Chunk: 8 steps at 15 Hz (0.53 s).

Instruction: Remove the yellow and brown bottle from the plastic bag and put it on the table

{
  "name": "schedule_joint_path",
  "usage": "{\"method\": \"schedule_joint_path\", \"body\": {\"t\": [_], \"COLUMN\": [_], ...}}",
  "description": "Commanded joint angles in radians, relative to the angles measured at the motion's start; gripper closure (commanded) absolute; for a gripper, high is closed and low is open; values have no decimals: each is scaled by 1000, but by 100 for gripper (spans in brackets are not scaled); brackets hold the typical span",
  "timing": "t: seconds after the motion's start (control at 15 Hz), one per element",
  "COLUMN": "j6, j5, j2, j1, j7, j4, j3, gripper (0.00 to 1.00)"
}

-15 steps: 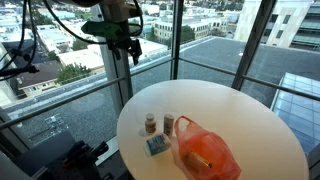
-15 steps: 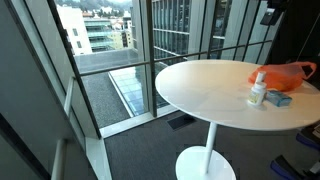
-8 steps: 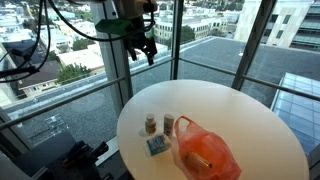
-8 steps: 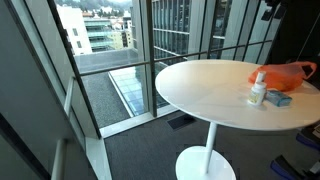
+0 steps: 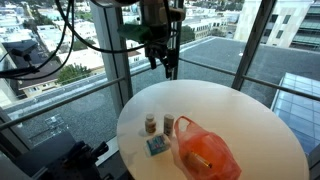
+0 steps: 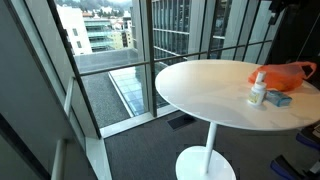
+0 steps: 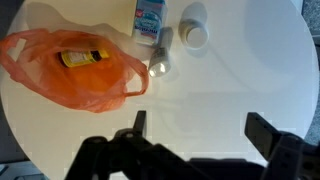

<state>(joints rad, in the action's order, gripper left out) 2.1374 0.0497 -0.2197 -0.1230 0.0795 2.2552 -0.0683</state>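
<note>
Inside the orange bag (image 7: 38, 78), the yellow-brown bottle (image 7: 84, 58) lies sideways.

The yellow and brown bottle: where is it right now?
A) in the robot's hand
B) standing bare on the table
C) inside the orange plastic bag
C: in the wrist view the yellow and brown bottle shows through the orange plastic bag.
</note>
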Motion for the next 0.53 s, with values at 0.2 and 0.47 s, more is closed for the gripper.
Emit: {"method": "schedule_joint_path", "body": {"t": [0.2,0.47], "j6": [-16,37], "j5": [36,-2], "j2": [139,231], "j1": [-51,-72], "j7": [71,76], "j4": [-100,-107], "j3": [-60,-102], "gripper": [0,0]}}
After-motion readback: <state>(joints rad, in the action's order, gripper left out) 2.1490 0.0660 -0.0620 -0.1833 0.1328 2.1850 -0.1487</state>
